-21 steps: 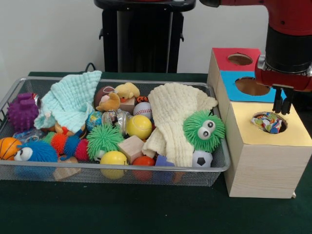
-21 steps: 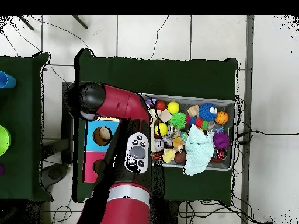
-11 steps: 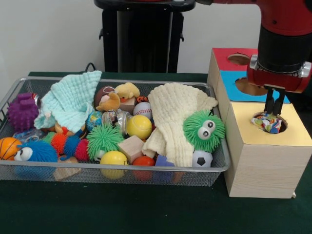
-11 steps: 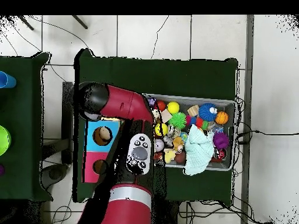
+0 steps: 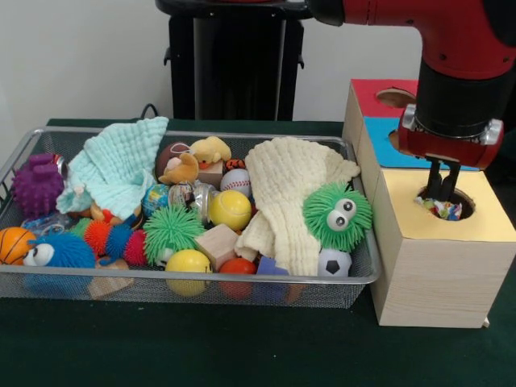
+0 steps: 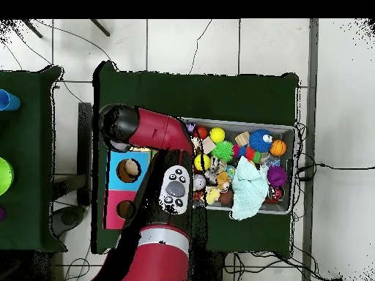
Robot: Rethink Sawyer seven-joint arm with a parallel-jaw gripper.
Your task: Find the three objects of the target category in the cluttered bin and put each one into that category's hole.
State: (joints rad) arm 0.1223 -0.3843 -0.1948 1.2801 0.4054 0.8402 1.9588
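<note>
**A:** Where do your fingers stand?

**B:** My gripper [image 5: 440, 192] hangs over the yellow hole [image 5: 443, 204] at the near end of the wooden box [image 5: 431, 266]. The fingers [image 5: 434, 182] are drawn close together with their tips at the hole's rim. I cannot tell whether they have hold of anything or are merely narrow. A small patterned object [image 5: 446, 210], many-coloured, sits inside the hole just under the tips.

**A:** So the piece is in?

**B:** It looks still up at the mouth of the hole, and part of it shows above the rim. I judge this drop nearly done.

**A:** What could go wrong?

**B:** If my fingers are pinching a fold of it, lifting could drag it back out onto the box top. If it sits wedged at the rim, it may not fall through. The tips are also close to the hole's edge, so a sideways move could knock the wood.

**A:** And beyond that?

**B:** The wire bin [image 5: 24, 149] on the green bench [image 5: 242, 347] is crowded: a cream cloth [image 5: 290, 189], a mint cloth [image 5: 117, 165], a green fuzzy ball with eyes [image 5: 337, 214], a yellow ball [image 5: 230, 209], a wooden block [image 5: 216, 244]. Anything under the cloths is hidden, so a further search may snag cloth instead
</note>
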